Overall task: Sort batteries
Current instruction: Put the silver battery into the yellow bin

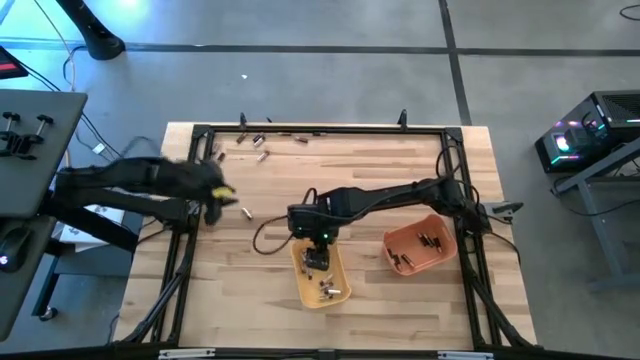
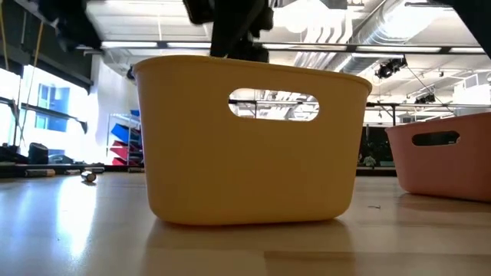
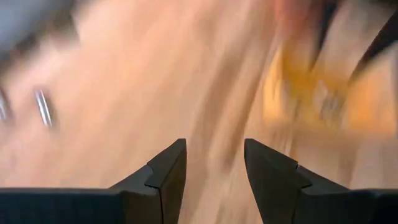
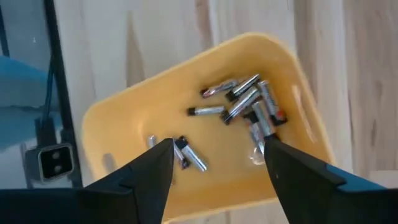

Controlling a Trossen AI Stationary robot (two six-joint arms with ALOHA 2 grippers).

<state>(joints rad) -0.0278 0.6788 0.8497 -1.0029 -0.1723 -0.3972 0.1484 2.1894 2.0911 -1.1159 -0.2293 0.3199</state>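
I see a cluster of batteries lying in the yellow tray, and more in the orange tray beside it. Loose cells lie well beyond the yellow tray. My right gripper hangs over the yellow tray, fingers spread, empty. My left gripper, well off from that tray, is parted and holds nothing.

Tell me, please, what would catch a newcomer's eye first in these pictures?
Probably the yellow tray at the table's near middle, with the right hand open above the batteries heaped inside it. Next, the orange tray to its right, and the loose batteries scattered along the far edge.
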